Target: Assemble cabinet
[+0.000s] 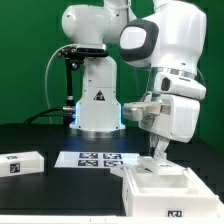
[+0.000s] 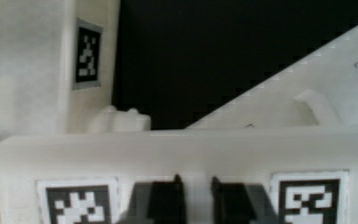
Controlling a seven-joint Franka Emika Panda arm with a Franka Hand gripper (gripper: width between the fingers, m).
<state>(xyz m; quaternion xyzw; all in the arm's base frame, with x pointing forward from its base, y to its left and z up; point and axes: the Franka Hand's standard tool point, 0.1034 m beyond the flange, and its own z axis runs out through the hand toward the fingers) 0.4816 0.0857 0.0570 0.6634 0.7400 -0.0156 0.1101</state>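
Observation:
The cabinet (image 1: 158, 192) is a white open-topped box with a tag on its front. It stands at the front on the exterior view's right. My gripper (image 1: 154, 152) hangs straight down over the box's far wall, its fingers touching or just above the rim. In the wrist view a white panel of the cabinet (image 2: 176, 158) with two tags fills the area behind my gripper (image 2: 194, 202). The dark fingers (image 2: 158, 202) stand close together with only a narrow white slit between them. Their tips are in view above the bottom frame edge. I hold something thin and white.
A loose white panel (image 1: 20, 163) with a tag lies at the exterior view's left. The marker board (image 1: 95, 158) lies flat in front of the white robot pedestal (image 1: 97, 105). Another tagged white piece (image 2: 91, 55) shows in the wrist view.

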